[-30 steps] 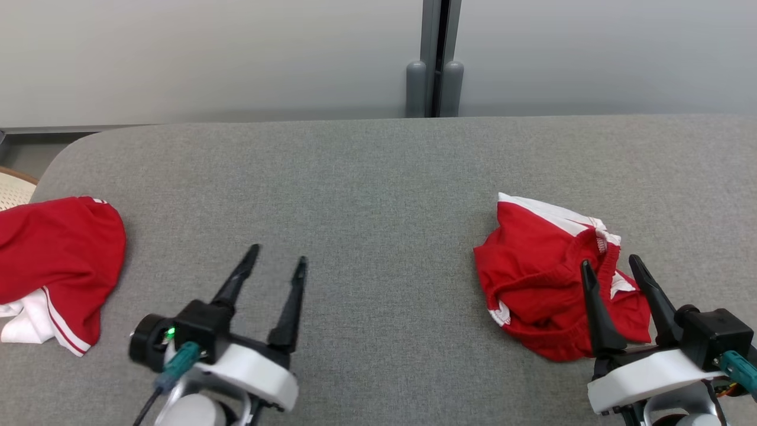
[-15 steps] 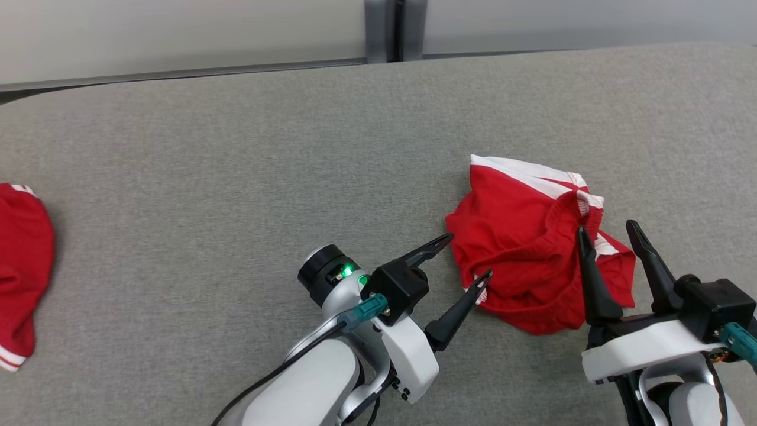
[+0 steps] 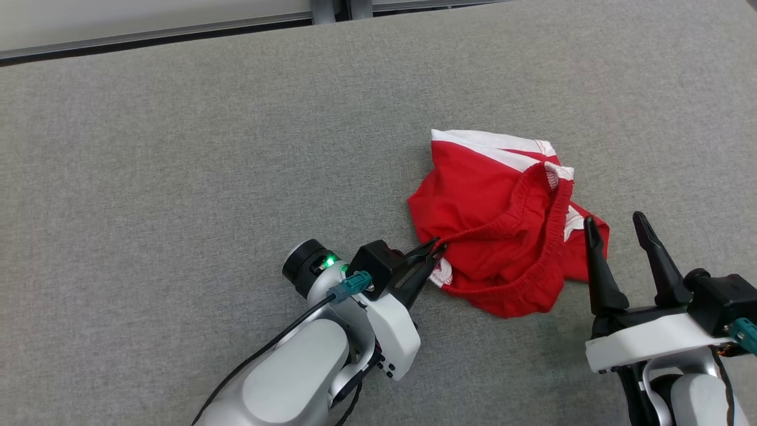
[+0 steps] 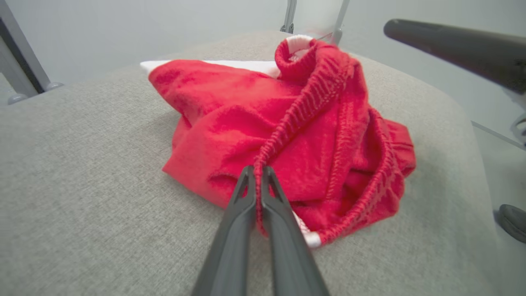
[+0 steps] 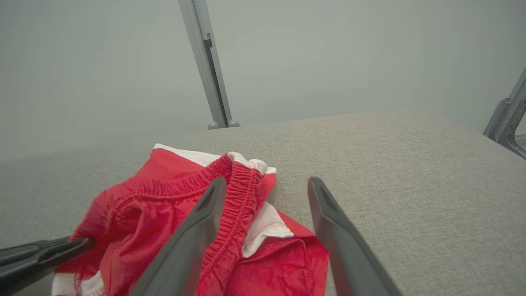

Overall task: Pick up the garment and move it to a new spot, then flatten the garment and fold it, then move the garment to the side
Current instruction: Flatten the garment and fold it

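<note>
Red garment (image 3: 485, 201) lies bunched up on our grey cloth top (image 3: 177, 148), a bit right of the middle. Our left gripper (image 3: 439, 247) has its 2 fingers squeezed together on the stretchy waistband (image 4: 296, 119) at the near left edge of the garment, w/ the red band pinched between the tips. Our right gripper (image 3: 614, 219) is at the garment's right side, fingers spread wide & holding nothing. Its left finger is over red cloth, its right finger over bare grey top. White trim (image 3: 491, 141) runs along the far edge.
</note>
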